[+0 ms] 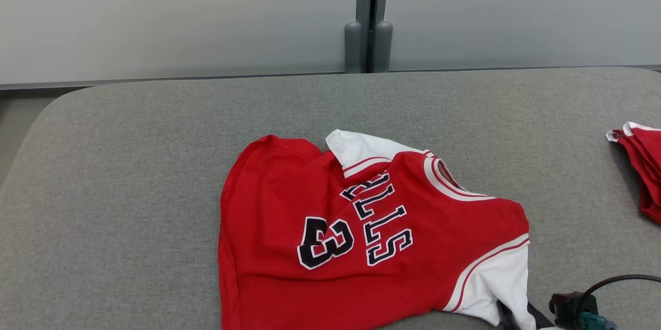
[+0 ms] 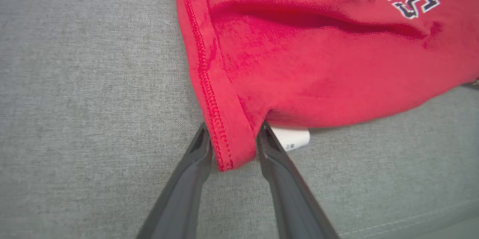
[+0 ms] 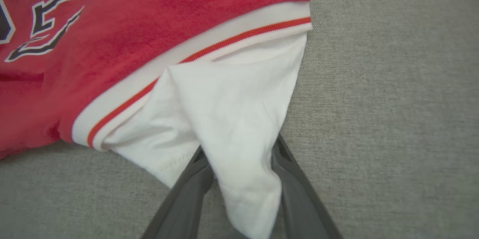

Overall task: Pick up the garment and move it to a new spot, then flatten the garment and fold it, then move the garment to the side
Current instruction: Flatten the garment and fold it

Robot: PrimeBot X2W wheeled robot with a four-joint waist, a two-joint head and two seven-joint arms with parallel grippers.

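- Red jersey [image 1: 361,237] lies rumpled in the middle of the grey cushion [image 1: 129,165], lettering up.
- Left gripper [image 2: 234,130] straddles its red hem corner [image 2: 220,149]; clamped or not, cannot tell.
- Right gripper [image 3: 239,147] straddles the white sleeve tip [image 3: 247,194]; grip equally unclear.

The red jersey [image 1: 372,237], white-sleeved with a dark "3" and lettering, lies rumpled by the middle of the table's [image 1: 129,165] near edge, hem toward the left edge, collar toward the right.
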